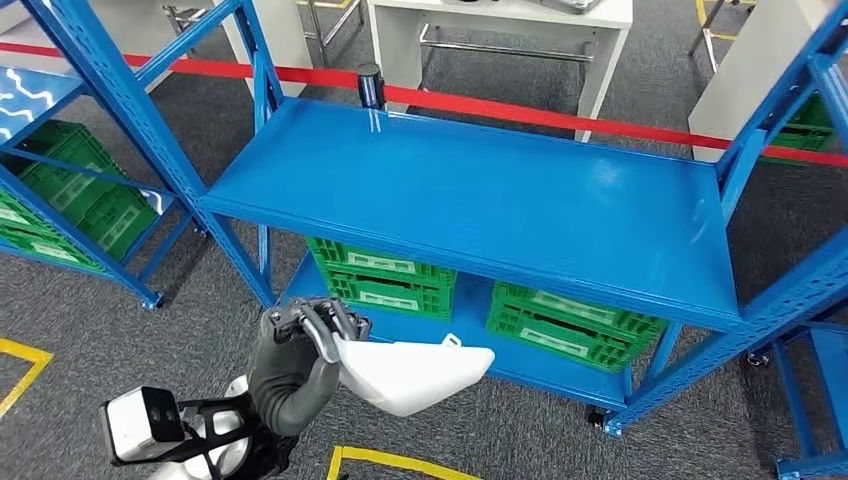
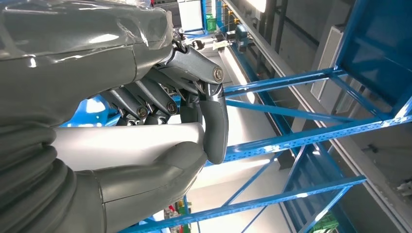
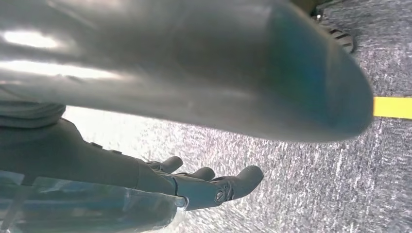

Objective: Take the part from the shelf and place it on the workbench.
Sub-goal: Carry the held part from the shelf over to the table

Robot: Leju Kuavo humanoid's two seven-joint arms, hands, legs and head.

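at the far left of the head view a second blue rack holds green crates, apart from the work and out of the arm's way. just right of it, low in the picture, the left hand comes up with its fingers curled over the blunt end of the white part, the thumb under and the darker fingers on top, so the part juts sideways to the right, roughly level. in the left wrist view the same fingers wrap the pale body of the part, a firm grip that looks meant to stop it tipping while it is carried. the part hangs in the air in front of the shelf, off its blue surface and touching nothing but the hand, so i judge the taking done and the placing not yet begun. under that shelf, more green crates sit on the lower level. a red barrier belt hangs in the air behind, and beyond it stands a white desk, perhaps the goal. the right hand hangs over grey carpet with fingers apart, holding nothing, likely kept down to leave room.
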